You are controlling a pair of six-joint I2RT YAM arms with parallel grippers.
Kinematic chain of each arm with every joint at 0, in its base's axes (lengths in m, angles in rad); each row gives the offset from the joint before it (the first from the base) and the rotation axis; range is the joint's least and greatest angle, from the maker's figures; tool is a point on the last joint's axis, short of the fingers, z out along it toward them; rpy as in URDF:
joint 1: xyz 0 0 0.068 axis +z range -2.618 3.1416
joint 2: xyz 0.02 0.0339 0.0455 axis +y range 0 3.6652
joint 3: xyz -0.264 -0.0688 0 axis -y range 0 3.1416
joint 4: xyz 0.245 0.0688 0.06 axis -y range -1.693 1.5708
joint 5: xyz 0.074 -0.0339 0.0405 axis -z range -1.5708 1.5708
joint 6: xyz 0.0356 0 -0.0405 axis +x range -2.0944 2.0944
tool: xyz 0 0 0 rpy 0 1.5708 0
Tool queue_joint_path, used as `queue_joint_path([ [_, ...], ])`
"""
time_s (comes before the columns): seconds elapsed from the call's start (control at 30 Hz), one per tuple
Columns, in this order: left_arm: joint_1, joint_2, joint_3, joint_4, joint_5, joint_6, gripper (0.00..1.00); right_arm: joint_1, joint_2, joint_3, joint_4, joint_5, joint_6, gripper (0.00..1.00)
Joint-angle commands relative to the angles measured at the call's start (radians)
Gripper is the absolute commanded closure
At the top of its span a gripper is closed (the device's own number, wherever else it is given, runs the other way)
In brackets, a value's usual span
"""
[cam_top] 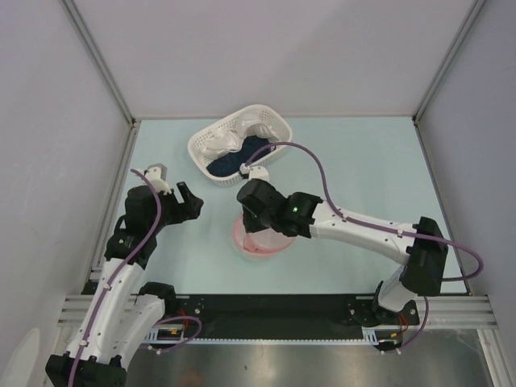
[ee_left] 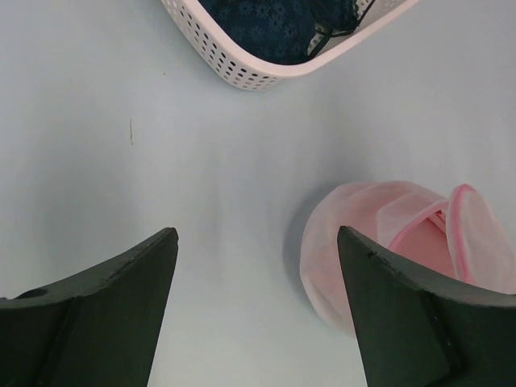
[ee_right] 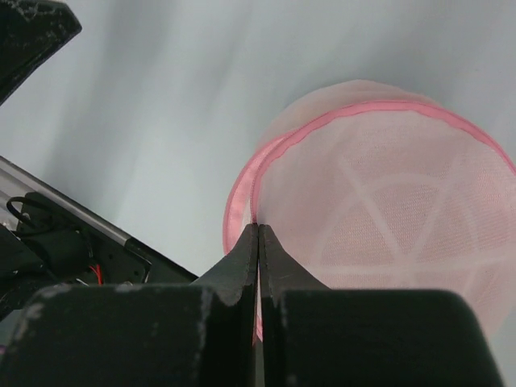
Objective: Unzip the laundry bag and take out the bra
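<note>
Grey panel walls [cam_top: 48,121] framed by aluminium posts [cam_top: 101,60] box in a pale blue-green table [cam_top: 363,161]. At left-centre of the overhead view the left gripper [cam_top: 171,187] hangs over bare tabletop, jaws spread wide, holding nothing. At upper centre sits a white lattice basket [cam_top: 211,133] holding white cloth [cam_top: 230,141] and dark blue cloth [cam_top: 242,157]. Just below centre the right gripper [ee_right: 258,232] is pinched tight on the pink zip edging of the laundry bag [cam_top: 260,243], which rests on the table. A deeper pink mass inside may be the bra [ee_left: 419,246].
</note>
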Motion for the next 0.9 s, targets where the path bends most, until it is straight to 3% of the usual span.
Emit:
queue_joint_path([
  [0.0, 0.011, -0.006, -0.008, 0.058, 0.065, 0.024, 0.16, -0.041, -0.107, -0.075, 0.078, -0.026, 0.032, 1.00],
  [0.47, -0.022, 0.010, -0.039, 0.151, 0.223, -0.023, 0.20, -0.156, -0.372, -0.261, 0.111, -0.024, 0.069, 0.95],
  [0.7, -0.221, 0.046, -0.076, 0.214, 0.157, -0.104, 0.21, -0.207, -0.486, -0.357, 0.063, 0.011, 0.094, 0.92],
  [0.87, -0.272, 0.095, -0.102, 0.254, 0.146, -0.147, 0.21, -0.249, -0.570, -0.408, -0.012, 0.060, 0.104, 0.90],
])
